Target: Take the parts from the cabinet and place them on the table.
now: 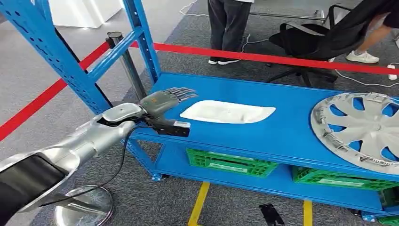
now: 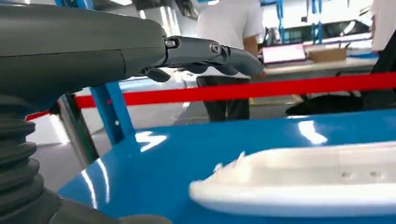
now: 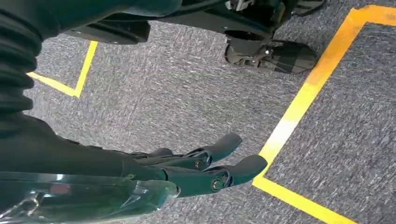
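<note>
1. The blue shelf rack [image 1: 282, 136] is the biggest thing in front of the robot, and its top shelf carries the parts; the table they are meant for cannot be placed from here.
2. A silver wheel cover [image 1: 360, 129] lies flat at the right end of that shelf, well apart from the left hand.
3. A white moulded plastic part [image 1: 228, 112], long and shallow, lies flat near the shelf's middle. It looks like the part in hand, since the left hand is just beside its near end.
4. Green crates [image 1: 229, 163] stand on the lower shelf, under the white part.
5. The left hand [image 1: 164, 100] hovers over the shelf's left corner with its fingers [image 2: 219, 53] stretched out and released, holding nothing, not touching the part.
6. The right hand [image 3: 205, 168] hangs by the carpet floor [image 3: 187, 98], fingers loosely apart, nothing in them.
7. To do this well: reach further along the part, lower until the fingers straddle its thin rim, then close firmly. The shallow, slick shell may slide on the shelf, so avoid pushing it sideways.
</note>
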Motion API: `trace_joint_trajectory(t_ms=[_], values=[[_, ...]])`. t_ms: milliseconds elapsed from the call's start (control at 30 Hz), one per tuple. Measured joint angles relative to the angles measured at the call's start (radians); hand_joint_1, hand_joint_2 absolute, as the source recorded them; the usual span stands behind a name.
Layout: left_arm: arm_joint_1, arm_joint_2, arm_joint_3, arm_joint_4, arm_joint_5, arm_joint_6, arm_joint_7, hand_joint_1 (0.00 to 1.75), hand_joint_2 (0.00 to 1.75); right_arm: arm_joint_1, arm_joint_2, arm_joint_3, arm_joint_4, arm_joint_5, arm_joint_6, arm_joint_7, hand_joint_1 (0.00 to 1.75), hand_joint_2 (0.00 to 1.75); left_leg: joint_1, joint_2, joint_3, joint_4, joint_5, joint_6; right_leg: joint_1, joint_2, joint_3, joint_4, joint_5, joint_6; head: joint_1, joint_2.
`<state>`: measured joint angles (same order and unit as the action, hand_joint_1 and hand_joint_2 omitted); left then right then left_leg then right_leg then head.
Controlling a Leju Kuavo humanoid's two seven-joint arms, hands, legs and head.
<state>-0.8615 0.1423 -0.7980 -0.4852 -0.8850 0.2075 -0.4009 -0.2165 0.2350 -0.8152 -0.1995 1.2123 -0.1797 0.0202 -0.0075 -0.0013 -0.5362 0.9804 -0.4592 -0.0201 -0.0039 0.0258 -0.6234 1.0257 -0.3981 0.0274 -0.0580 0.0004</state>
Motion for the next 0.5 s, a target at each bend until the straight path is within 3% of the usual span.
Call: trace_joint_trajectory(t_ms=[500], values=[[0.000, 0.011, 0.017, 0.071, 0.008, -0.003, 0.002, 0.00, 1.75, -0.008, 0.004, 0.014, 0.000, 0.005, 0.003, 0.001, 0.00, 1.75, 0.000, 0.000, 0.000, 0.000, 0.000, 0.000, 0.000, 0.000, 0.000, 0.000, 0.000, 0.000, 0.000, 0.000]])
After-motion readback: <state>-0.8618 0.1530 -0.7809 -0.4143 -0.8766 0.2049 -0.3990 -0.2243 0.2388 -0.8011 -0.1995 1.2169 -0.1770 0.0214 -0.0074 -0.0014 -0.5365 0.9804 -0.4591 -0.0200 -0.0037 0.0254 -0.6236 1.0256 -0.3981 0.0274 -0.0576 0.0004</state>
